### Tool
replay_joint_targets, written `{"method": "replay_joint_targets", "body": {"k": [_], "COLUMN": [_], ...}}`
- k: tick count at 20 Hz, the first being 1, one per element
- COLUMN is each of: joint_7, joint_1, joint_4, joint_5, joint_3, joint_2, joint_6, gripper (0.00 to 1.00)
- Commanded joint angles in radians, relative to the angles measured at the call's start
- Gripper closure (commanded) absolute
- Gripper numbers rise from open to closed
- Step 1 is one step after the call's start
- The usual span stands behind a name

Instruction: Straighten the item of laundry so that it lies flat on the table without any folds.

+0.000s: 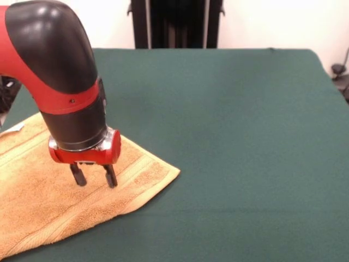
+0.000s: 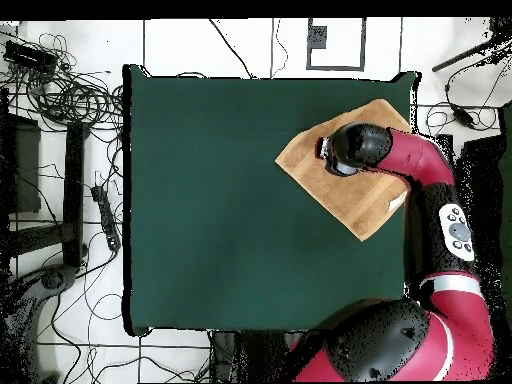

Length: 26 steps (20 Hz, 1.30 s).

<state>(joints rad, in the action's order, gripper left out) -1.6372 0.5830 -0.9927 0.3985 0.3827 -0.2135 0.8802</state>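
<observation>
An orange-tan terry hand towel (image 1: pixel 60 202) lies spread on a dark green tabletop (image 1: pixel 234 136), set at an angle to the table's edges. In the front view it covers the lower left part of the picture, with one corner pointing toward the middle of the table and a woven ribbed band running just inside the hem near that corner. In the overhead view the towel (image 2: pixel 330 180) sits near one corner of the tabletop (image 2: pixel 220 200), turned like a diamond. A red and black robot arm reaches down over the towel. Its end effector (image 1: pixel 94 177) is open, two dark fingers pointing down and apart, their tips at or just above the cloth, holding nothing.
</observation>
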Motion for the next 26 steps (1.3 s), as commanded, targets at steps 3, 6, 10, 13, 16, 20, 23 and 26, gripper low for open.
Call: {"method": "replay_joint_targets", "body": {"k": [3,6,10,13,16,20,23,26], "joint_7": [0.006,-0.001,-0.008,-0.019,-0.039,-0.042,-0.034,-0.021], "joint_1": [0.069,0.060,0.055,0.060,0.068,0.058,0.054,0.053], "joint_4": [-0.195,-0.203,-0.236,-0.265,-0.304,-0.298,-0.293,-0.276], "joint_5": [-0.002,0.002,0.000,-0.002,-0.008,-0.002,0.005,0.017], "joint_3": [0.067,0.058,0.046,0.044,0.042,0.034,0.030,0.032], "joint_2": [-0.067,-0.083,-0.101,-0.111,-0.128,-0.126,-0.126,-0.105], "joint_6": [-0.258,-0.249,-0.250,-0.278,-0.308,-0.321,-0.327,-0.348], "gripper": [0.00,0.00,0.00,0.00,0.00,0.00,0.00,0.00]}}
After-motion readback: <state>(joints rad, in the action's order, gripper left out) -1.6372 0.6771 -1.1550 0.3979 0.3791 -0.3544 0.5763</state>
